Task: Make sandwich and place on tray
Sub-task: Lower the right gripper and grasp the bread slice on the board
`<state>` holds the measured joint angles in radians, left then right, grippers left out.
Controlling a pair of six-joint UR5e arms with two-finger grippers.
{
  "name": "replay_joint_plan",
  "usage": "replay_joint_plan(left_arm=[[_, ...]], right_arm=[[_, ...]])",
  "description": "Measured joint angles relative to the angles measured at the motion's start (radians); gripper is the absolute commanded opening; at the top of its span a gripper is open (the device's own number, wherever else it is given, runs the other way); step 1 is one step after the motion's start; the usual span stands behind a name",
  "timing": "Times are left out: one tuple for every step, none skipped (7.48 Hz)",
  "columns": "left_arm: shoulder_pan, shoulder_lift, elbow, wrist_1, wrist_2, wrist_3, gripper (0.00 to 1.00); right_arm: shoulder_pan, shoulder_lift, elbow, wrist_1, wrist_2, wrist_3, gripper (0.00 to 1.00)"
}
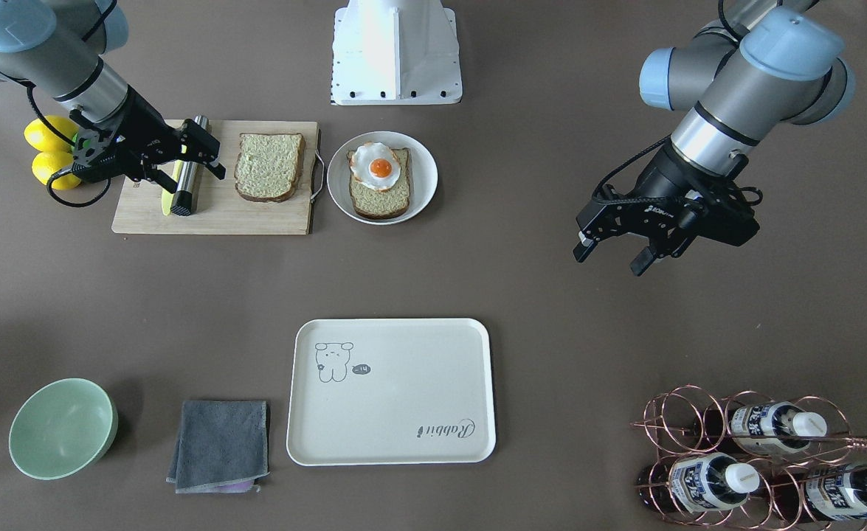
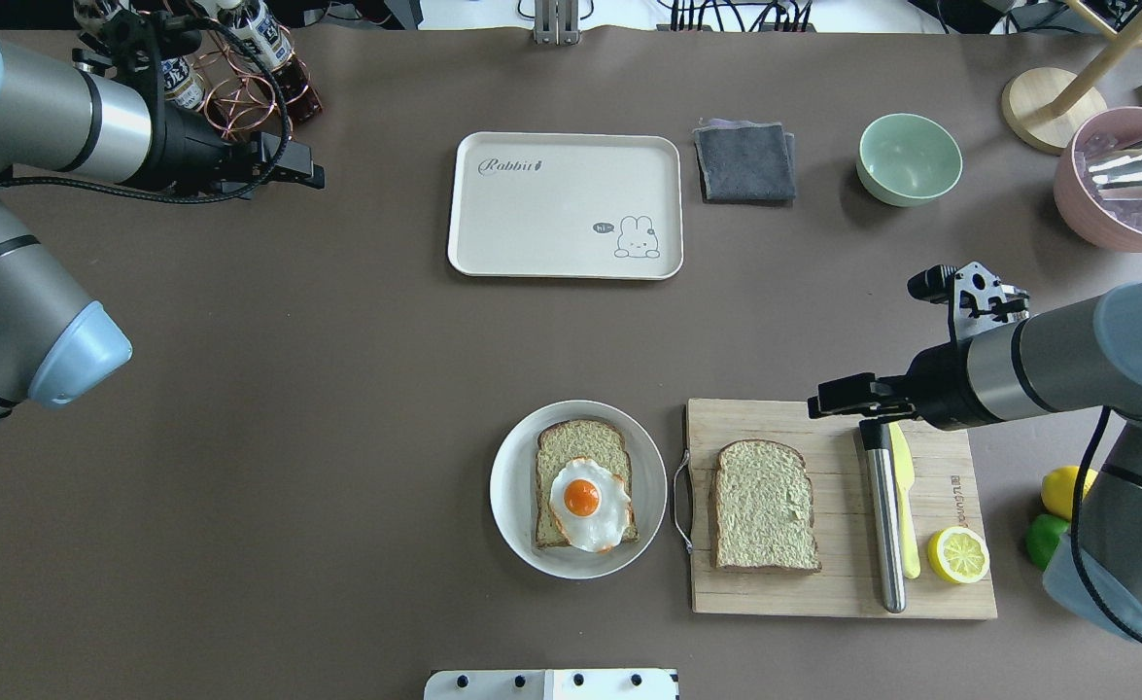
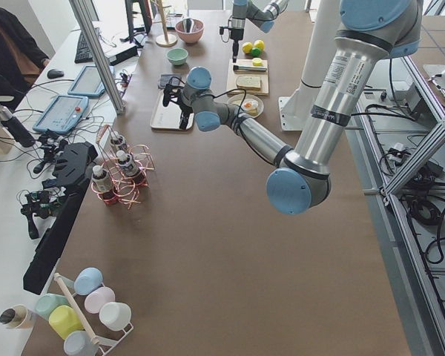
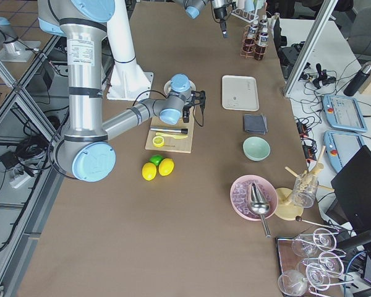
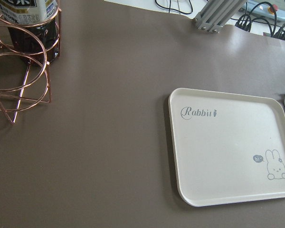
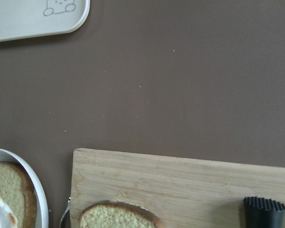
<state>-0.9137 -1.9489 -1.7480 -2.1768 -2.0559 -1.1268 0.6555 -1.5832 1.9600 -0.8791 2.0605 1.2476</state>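
Note:
One bread slice lies on the wooden cutting board. The other slice lies on a round white plate with the fried egg on top. The cream tray sits bare at the far middle; it also shows in the left wrist view. My right gripper is open and empty above the board's far edge, near the steel cylinder. My left gripper is open and empty, hovering over bare table between the tray and the bottle rack.
A steel cylinder with a black ridged end, a yellow knife and a halved lemon lie on the board. Lemons and a lime sit beside it. A grey cloth, a green bowl, a pink bowl and a copper bottle rack stand at the far side.

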Motion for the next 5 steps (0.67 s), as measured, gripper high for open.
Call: replay_joint_plan(left_arm=[[0.0, 0.001, -0.001, 0.0, 0.0, 0.0, 0.98], [0.0, 0.001, -0.002, 0.0, 0.0, 0.001, 0.98], [0.0, 0.003, -0.004, 0.0, 0.0, 0.001, 0.98], [0.0, 0.004, -0.005, 0.0, 0.0, 0.001, 0.98], [0.0, 0.005, -0.005, 0.0, 0.0, 0.001, 0.98]], right_arm=[[-0.056, -0.007, 0.009, -0.001, -0.052, 0.03, 1.0], [-0.107, -0.012, 0.014, -0.001, -0.099, 0.056, 1.0], [-0.146, -0.015, 0.019, -0.001, -0.126, 0.072, 0.99], [-0.173, -0.018, 0.024, -0.001, -0.136, 0.089, 0.91], [-0.195, -0.018, 0.03, 0.0, -0.141, 0.102, 0.81]])
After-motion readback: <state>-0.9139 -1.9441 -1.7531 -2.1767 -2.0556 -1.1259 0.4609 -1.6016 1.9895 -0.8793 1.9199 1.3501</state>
